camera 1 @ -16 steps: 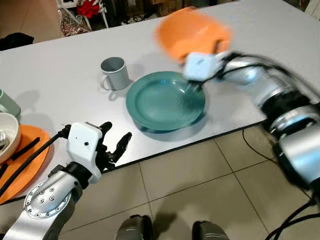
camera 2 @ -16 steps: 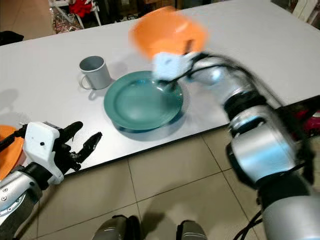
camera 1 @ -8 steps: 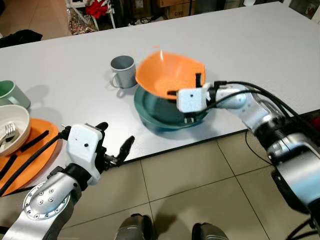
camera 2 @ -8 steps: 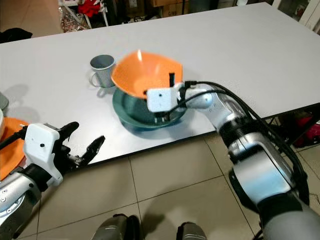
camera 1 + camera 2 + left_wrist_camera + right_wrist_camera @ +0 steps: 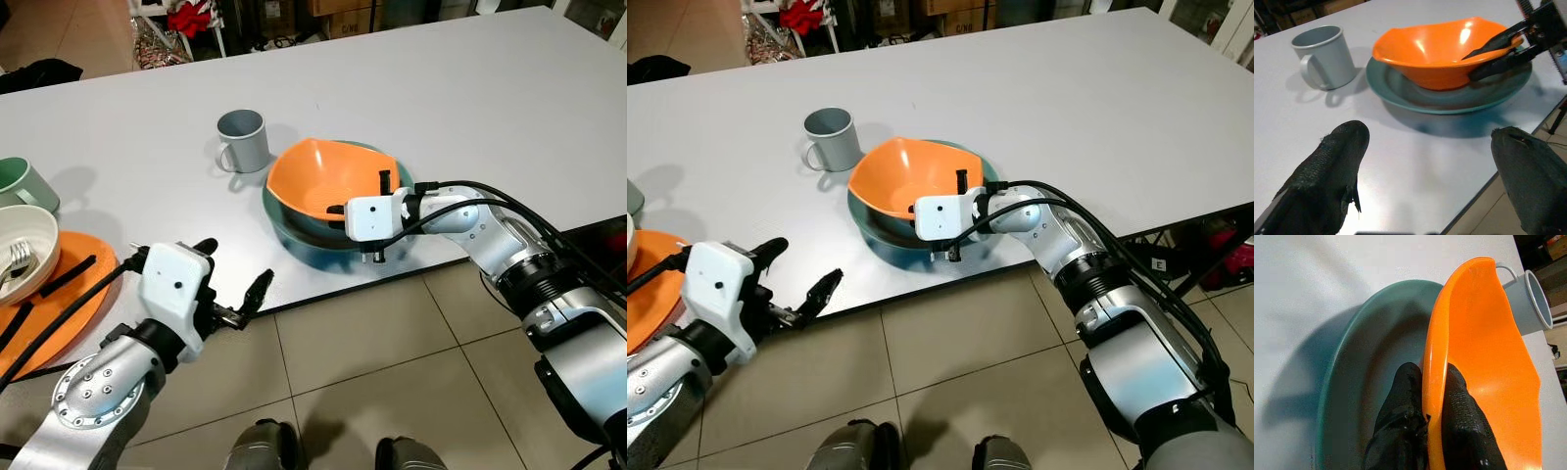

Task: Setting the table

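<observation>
While our right gripper (image 5: 1430,418) pinches the orange bowl's (image 5: 318,176) rim, the bowl rests tilted on the green plate (image 5: 294,230); light, stiff, slippery. Our left gripper (image 5: 1425,171) hovers open nearby.

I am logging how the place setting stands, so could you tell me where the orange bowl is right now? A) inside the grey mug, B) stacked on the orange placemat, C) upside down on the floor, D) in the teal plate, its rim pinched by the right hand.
D: the orange bowl sits in the teal plate, and the right hand has one finger on each side of its rim.
</observation>
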You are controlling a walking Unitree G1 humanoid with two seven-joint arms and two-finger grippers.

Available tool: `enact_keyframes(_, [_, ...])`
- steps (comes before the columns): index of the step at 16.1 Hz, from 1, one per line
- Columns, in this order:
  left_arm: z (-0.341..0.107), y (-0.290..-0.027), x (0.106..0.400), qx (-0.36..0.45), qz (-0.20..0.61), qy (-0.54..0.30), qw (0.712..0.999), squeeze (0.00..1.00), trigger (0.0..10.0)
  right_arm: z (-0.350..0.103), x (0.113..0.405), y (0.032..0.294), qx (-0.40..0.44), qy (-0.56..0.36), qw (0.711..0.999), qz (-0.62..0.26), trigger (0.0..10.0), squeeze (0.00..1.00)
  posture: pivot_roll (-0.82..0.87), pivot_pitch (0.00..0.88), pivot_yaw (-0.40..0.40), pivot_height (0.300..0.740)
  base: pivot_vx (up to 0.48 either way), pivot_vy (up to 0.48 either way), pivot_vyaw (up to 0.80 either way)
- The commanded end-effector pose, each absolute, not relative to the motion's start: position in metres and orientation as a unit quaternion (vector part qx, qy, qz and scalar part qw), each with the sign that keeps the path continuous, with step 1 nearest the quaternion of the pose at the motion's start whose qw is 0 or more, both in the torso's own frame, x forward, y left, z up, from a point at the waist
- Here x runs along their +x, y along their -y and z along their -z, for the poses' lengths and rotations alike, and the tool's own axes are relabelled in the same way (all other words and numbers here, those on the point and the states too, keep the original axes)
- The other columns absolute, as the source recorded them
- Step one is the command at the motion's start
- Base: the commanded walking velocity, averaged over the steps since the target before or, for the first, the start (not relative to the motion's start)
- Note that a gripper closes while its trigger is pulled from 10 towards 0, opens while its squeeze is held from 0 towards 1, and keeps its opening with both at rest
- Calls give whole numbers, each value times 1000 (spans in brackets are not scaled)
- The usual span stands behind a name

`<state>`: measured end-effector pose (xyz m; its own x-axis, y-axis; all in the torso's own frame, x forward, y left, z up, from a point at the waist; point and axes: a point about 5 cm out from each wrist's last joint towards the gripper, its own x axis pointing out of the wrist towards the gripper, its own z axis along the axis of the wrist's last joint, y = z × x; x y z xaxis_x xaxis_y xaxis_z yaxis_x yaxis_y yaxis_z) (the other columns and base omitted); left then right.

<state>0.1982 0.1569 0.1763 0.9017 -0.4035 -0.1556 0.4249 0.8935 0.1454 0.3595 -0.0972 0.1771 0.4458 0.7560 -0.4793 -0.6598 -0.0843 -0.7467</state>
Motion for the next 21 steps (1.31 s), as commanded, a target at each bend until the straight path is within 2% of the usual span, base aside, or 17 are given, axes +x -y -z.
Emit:
enact_keyframes(1, [-176, -156, 198, 95, 215, -63, 970, 1000, 10000, -179, 359, 92, -524, 59, 672, -520, 10000, 0, 4, 101, 71, 740, 0, 0, 0])
enact_keyframes(2, [-176, -156, 198, 94, 215, -63, 970, 1000, 10000, -179, 359, 92, -535, 61, 668, -515, 10000, 541, 4, 101, 71, 740, 0, 0, 0])
enact_keyframes(3, [-177, -156, 198, 93, 215, -63, 970, 1000, 10000, -179, 358, 93, -538, 58, 667, -513, 10000, 1000, 6, 102, 69, 740, 0, 0, 0])
enact_keyframes(5, [-176, -156, 197, 91, 214, -63, 971, 1000, 10000, -184, 357, 94, -547, 69, 661, -510, 10000, 1000, 2, 101, 68, 740, 0, 0, 0])
enact_keyframes(9, [-174, -155, 198, 80, 210, -62, 973, 1000, 10000, -198, 336, 112, -573, 90, 625, -522, 10000, 1000, -15, 81, 70, 740, 0, 0, 0])
enact_keyframes(15, [-168, -155, 201, 66, 207, -63, 974, 1000, 10000, -205, 296, 129, -535, 81, 645, -539, 10000, 1000, -43, 65, 96, 740, 0, 0, 0])
enact_keyframes(16, [-167, -155, 200, 65, 204, -61, 975, 1000, 10000, -214, 285, 135, -497, 83, 684, -527, 10000, 1000, -54, 51, 102, 740, 0, 0, 0])
enact_keyframes(17, [-168, -156, 200, 63, 202, -57, 976, 1000, 10000, -219, 281, 137, -474, 83, 705, -521, 10000, 1000, -57, 49, 103, 740, 0, 0, 0])
enact_keyframes(18, [-170, -159, 202, 48, 175, -47, 982, 1000, 10000, -231, 276, 138, -376, 88, 779, -493, 10000, 1000, -64, 42, 102, 740, 0, 0, 0])
enact_keyframes(19, [-175, -161, 206, 29, 139, -29, 990, 1000, 10000, -230, 271, 140, -234, 82, 868, -430, 10000, 1000, -65, 38, 103, 740, 0, 0, 0])
enact_keyframes(20, [-176, -160, 207, 28, 132, -26, 991, 1000, 10000, -226, 268, 140, -203, 79, 886, -410, 10000, 1000, -65, 38, 104, 740, 0, 0, 0])
enact_keyframes(21, [-174, -157, 205, 32, 128, -26, 991, 1000, 10000, -212, 259, 135, -118, 66, 927, -350, 10000, 1000, -67, 41, 109, 740, 0, 0, 438])
